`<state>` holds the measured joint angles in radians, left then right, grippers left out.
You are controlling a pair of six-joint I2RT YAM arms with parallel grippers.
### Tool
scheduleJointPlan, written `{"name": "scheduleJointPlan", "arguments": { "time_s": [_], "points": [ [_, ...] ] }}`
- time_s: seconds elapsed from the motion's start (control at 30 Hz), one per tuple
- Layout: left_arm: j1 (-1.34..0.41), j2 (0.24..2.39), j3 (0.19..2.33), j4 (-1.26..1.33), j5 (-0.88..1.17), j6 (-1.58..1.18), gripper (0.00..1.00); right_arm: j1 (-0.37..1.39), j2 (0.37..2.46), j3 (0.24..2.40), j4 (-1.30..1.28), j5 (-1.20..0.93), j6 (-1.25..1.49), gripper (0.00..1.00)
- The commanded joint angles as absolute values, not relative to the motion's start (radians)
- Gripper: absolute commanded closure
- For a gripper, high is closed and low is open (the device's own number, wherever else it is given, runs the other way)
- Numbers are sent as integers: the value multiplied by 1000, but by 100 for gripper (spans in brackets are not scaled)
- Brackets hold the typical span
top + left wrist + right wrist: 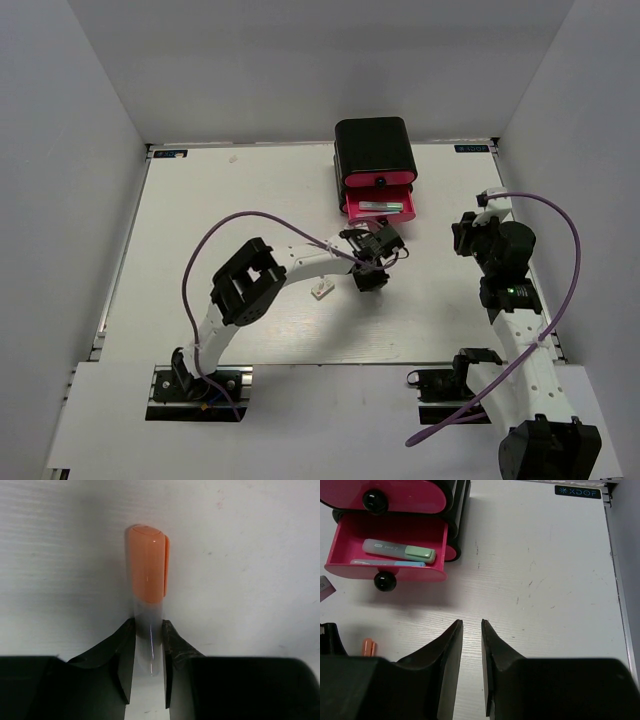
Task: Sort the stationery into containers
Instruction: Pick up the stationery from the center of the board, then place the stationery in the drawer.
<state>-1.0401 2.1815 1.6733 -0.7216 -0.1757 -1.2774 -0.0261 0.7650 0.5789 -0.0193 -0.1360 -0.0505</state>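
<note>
One orange-capped marker point(148, 575) has a translucent, colourless barrel.

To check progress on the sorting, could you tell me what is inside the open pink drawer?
The open pink drawer holds a pale green marker and, nearer the front, a light blue pen. Its front wall hides part of that pen.

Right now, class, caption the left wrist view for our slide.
Left gripper pinching the clear barrel of an orange-capped marker over the white table.

Three pens point(147, 570) point(399, 550) point(387, 563), one white block point(322, 291), two pink drawers point(395, 495) point(385, 573), one cabinet point(373, 147).
</note>
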Motion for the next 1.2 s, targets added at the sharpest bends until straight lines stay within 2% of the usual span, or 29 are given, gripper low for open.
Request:
{"name": "scheduleJointPlan", "arguments": {
  "time_s": [0.0,0.03,0.13,0.33,0.4,0.6,0.67,0.87,1.17],
  "points": [
    [-1058,2073,1606,-743,-181,-1155,89,-34,750,580,25,-153,-38,73],
    [-1069,2047,1571,-724,-172,-1117,95,-34,749,577,25,-156,-41,73],
    [-1069,1909,1467,-565,-112,-930,100,-35,750,577,25,-170,-44,73],
    [-1045,1662,1284,-315,43,-464,99,-34,753,575,25,-179,-48,73],
    [-1035,1632,1322,-291,87,-267,96,-35,750,574,26,-179,-48,73],
    [-1005,1796,1665,-564,54,101,97,-35,756,571,26,-195,-49,73],
    [-994,1850,1709,-574,54,210,99,-35,753,571,25,-195,-48,73],
    [-937,1919,1763,-465,34,394,100,-38,756,569,25,-207,-48,73],
    [-885,2045,1893,-348,-34,425,100,-37,764,569,28,-215,-44,73]
  ]
}}
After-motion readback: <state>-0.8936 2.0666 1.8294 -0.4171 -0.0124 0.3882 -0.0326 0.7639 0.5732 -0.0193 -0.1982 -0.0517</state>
